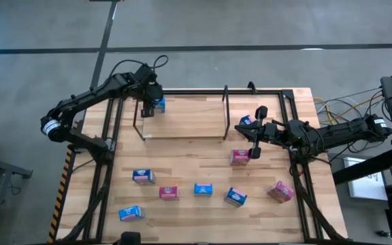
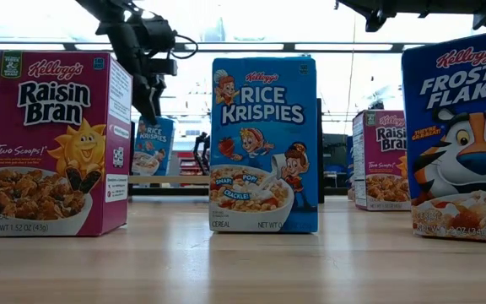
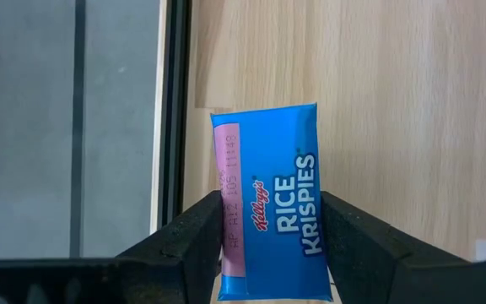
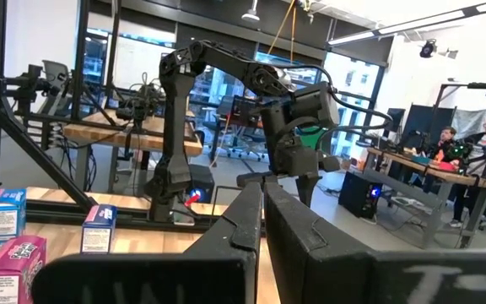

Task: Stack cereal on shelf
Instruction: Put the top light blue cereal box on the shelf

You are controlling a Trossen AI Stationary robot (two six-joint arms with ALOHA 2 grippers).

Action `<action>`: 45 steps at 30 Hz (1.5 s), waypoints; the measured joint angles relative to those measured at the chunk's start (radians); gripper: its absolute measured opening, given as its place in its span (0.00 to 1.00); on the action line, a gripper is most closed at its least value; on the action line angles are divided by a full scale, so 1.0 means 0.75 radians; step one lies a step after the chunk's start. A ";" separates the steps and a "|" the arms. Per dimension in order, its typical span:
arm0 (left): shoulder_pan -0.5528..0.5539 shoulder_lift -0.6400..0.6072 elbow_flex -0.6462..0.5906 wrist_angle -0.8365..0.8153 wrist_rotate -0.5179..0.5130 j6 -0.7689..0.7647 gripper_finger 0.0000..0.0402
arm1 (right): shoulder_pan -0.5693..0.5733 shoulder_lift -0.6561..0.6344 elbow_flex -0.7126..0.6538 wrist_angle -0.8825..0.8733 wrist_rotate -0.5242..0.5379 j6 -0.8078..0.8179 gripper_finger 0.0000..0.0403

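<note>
Cereal box, blue [image 3: 270,203], sits clamped between the left hand's [image 3: 272,253] fingers, arm reaching down over the shelf's [image 1: 182,136] left end. Right hand [image 1: 256,139] hovers closed and empty above the counter [image 1: 203,170].

1. My left gripper [image 1: 152,105] fills the shelf's [image 1: 182,136] far-left corner, clamped around a blue cereal box [image 3: 270,203] tight beside the black frame rod [image 3: 175,118].
2. The rest of the pale shelf panel looks bare, open from above.
3. A tall divider rod [image 1: 226,112] bounds that bay on the right.
4. My right gripper [image 1: 255,139], jaws closed, hangs just right of the divider, above a pink box [image 1: 239,157].
5. Loose boxes crowd the near table, with narrow lanes between them.
</note>
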 joint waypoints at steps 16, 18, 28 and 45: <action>0.007 0.000 -0.006 0.003 -0.001 0.000 0.42 | 0.001 0.000 0.000 0.000 -0.001 0.001 0.02; 0.007 0.000 -0.006 0.003 -0.001 -0.005 0.43 | 0.001 0.000 0.000 -0.001 -0.001 0.000 0.02; 0.007 0.000 -0.006 0.004 -0.001 -0.024 0.55 | 0.001 0.000 0.000 0.000 -0.001 0.000 0.02; -0.096 -0.059 0.169 -0.122 0.076 -0.189 0.53 | 0.001 0.000 0.000 0.010 -0.001 -0.007 0.02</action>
